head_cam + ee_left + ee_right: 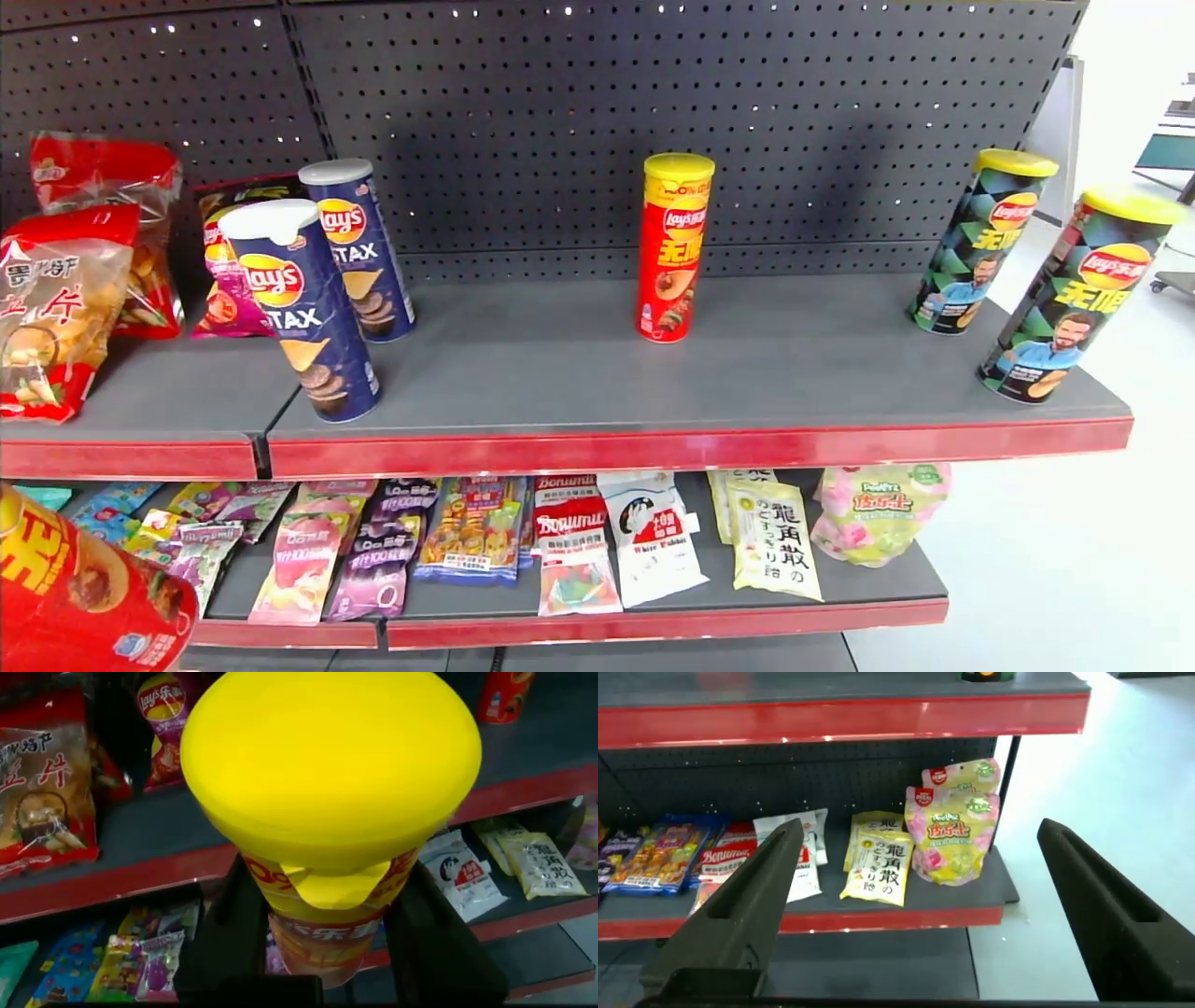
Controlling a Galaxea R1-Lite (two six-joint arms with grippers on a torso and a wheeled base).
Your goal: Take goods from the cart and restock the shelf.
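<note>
My left jaws clamp a red can point(327, 924), held low at my left, short of the top shelf point(579, 373); my right jaws hang open, empty. Rising carelessly, the can may strike the shelf's red lip or topple the blue cans point(303, 313).

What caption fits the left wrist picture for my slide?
Left gripper holds a yellow-lidded red chip can before the snack shelf.

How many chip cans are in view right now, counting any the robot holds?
6. Two blue cans stand at the upper shelf's left, one red can mid-shelf, two green-black cans at its right end, and a second red can sits in the left gripper. Bags may hide more.
</note>
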